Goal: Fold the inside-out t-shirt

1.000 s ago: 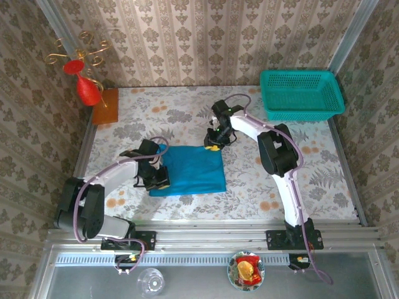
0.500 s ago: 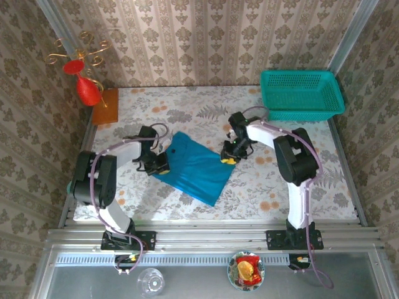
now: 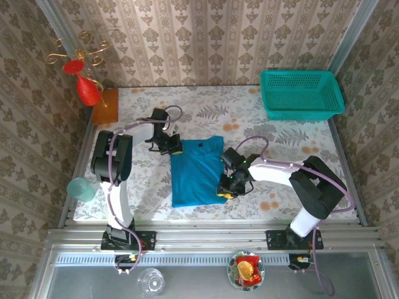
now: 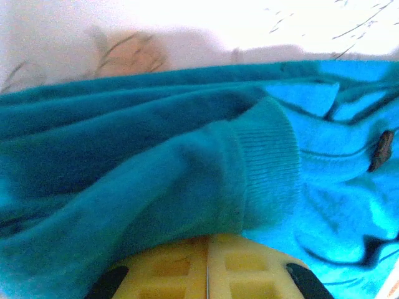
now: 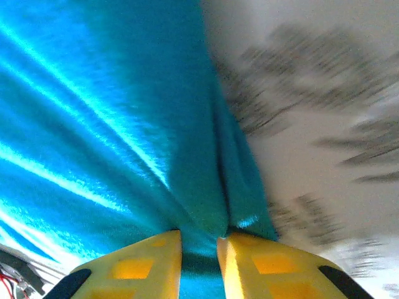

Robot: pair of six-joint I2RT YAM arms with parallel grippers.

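Observation:
The inside-out t-shirt (image 3: 196, 174) is a bright blue folded slab lying lengthwise on the flowered table (image 3: 287, 187). My left gripper (image 3: 172, 147) is at its far left corner, shut on the cloth. In the left wrist view the yellow fingers (image 4: 249, 268) meet with the t-shirt (image 4: 156, 168) bunched over their tips beside a ribbed hem (image 4: 268, 162). My right gripper (image 3: 227, 188) is at the near right corner. In the right wrist view the right gripper (image 5: 199, 240) has a fold of the t-shirt (image 5: 112, 124) between its part-open yellow fingers.
A teal mesh basket (image 3: 302, 93) stands at the back right. A red vase (image 3: 87, 90) and an orange block (image 3: 105, 106) are at the back left. A teal cup (image 3: 81, 189) sits at the table's left edge. Bare table lies right of the shirt.
Both grippers swung the shirt round: the left one went toward the back, the right one toward the near right. The shirt now lies lengthwise. The teal cup has come into sight.

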